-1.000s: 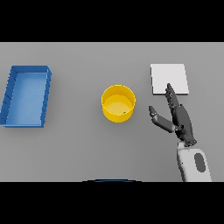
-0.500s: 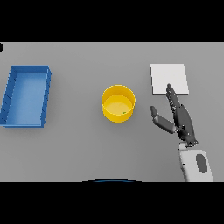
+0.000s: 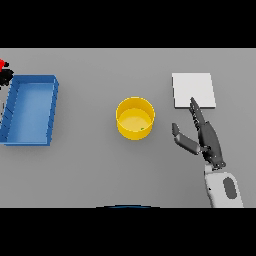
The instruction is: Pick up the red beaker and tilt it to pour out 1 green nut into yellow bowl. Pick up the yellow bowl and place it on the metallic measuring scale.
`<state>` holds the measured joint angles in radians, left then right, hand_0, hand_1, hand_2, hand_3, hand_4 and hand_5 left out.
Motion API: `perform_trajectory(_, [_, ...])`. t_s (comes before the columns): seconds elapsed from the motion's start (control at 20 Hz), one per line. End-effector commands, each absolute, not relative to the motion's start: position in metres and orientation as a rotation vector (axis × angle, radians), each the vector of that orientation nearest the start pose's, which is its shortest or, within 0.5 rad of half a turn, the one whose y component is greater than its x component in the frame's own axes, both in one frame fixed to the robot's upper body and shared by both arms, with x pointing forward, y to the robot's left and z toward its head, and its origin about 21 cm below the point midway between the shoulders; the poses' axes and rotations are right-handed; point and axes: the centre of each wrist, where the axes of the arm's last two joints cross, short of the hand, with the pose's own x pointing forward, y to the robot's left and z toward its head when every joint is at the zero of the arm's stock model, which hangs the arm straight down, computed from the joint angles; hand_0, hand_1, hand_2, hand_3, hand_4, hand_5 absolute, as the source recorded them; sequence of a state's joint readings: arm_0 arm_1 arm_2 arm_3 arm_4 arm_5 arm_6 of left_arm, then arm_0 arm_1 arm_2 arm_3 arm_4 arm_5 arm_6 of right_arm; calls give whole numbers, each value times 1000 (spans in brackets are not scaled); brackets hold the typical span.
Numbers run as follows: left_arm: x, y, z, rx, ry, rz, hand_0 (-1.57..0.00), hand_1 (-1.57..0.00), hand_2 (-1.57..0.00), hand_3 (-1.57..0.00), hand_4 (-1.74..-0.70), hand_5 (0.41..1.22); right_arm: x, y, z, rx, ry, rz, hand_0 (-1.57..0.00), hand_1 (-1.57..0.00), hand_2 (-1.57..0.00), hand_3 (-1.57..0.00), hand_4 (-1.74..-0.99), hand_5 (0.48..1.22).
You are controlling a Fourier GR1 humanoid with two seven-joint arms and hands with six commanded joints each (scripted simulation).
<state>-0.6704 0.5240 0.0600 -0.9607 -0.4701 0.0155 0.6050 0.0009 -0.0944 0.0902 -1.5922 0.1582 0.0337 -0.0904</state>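
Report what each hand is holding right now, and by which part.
The right hand holds nothing; its fingers are straight, beside the round yellow bowl. At the left edge, something dark touches a red object; the grip cannot be told.

Yellow bowl (image 3: pixel 135 118) upright, mid-table — scale (image 3: pixel 194 90) far-right.

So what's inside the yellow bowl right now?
One small green nut lies on the floor of the yellow bowl, near its right wall. The near wall hides no more than a sliver.

red beaker (image 3: pixel 2 64) and left robot hand (image 3: pixel 6 76) mostly off-frame
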Motion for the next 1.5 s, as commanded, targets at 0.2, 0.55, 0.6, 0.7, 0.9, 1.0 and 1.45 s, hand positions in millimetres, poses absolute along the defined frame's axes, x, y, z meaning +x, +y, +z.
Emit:
perform_trajectory(0.2, [381,342,118,832,-964,-385,-1571,-1520,-1410,-852,-1135,779,251,-227,5,-93,-1672,300,1,1,1,1,-1325,731])
perform_trajectory(0.55, [374,339,130,714,-976,-490,-402,-340,-305,-189,-807,667,250,-227,6,-98,-1661,292,1,1,1,1,-1316,724])
perform_trajectory(0.6, [374,340,130,720,-966,-501,-321,-271,-244,-151,-794,659,250,-226,6,-95,-1660,295,1,1,1,1,-1315,724])
perform_trajectory(0.7, [377,342,128,730,-940,-519,-205,-173,-156,-97,-778,655,249,-227,4,-106,-1659,303,1,1,1,1,-1308,717])
perform_trajectory(0.9, [375,337,122,763,-939,-561,-83,-70,-63,-39,-738,656,251,-226,5,-112,-1666,316,1,1,1,1,-1290,714])
perform_trajectory(1.0, [373,333,122,769,-964,-530,-53,-45,-40,-25,-730,661,253,-222,9,-113,-1649,318,1,1,1,1,-1277,704])
perform_trajectory(1.45, [373,329,123,744,-1030,-496,-6,-5,-5,-2,-738,709,293,-211,53,-169,-1700,905,-5,1,1,1,-1254,666])
